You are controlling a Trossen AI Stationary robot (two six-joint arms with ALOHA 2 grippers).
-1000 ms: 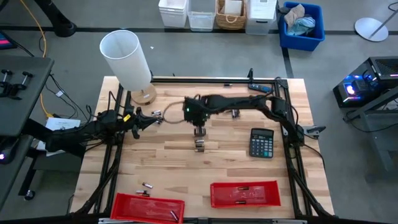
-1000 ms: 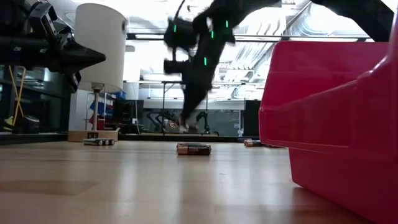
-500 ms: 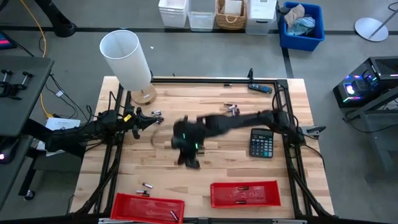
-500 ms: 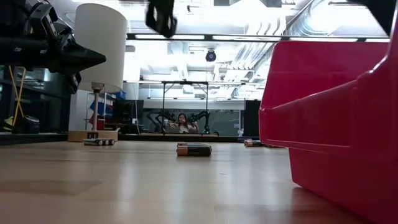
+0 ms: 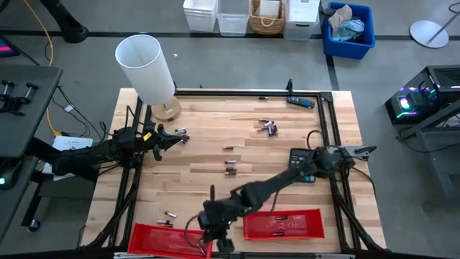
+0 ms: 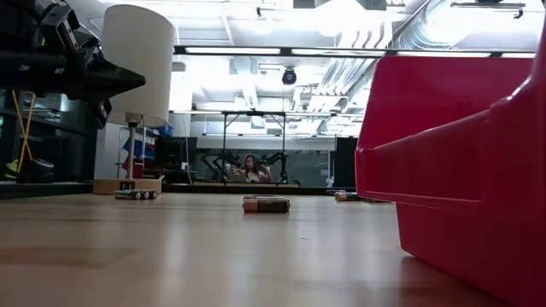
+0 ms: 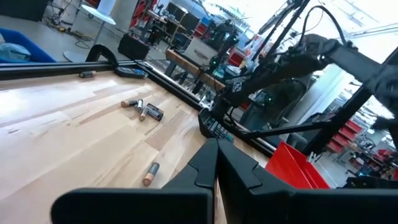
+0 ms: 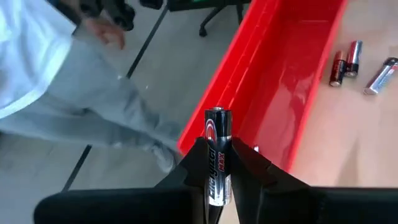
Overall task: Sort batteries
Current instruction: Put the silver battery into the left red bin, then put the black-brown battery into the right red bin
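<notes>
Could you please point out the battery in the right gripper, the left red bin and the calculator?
battery (image 8: pixel 218 155): right wrist view, on its label.
left red bin (image 5: pixel 154 237): high view, on its floor.
calculator (image 5: pixel 297 157): high view, on the visible corner beside the arm.

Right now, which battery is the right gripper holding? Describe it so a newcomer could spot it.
Find the left red bin at the table's front edge. The right gripper hangs over its right end, shut on the battery: black and red, silver-capped, upright between the fingers, while the other batteries lie flat on the wood or in the bins.
</notes>
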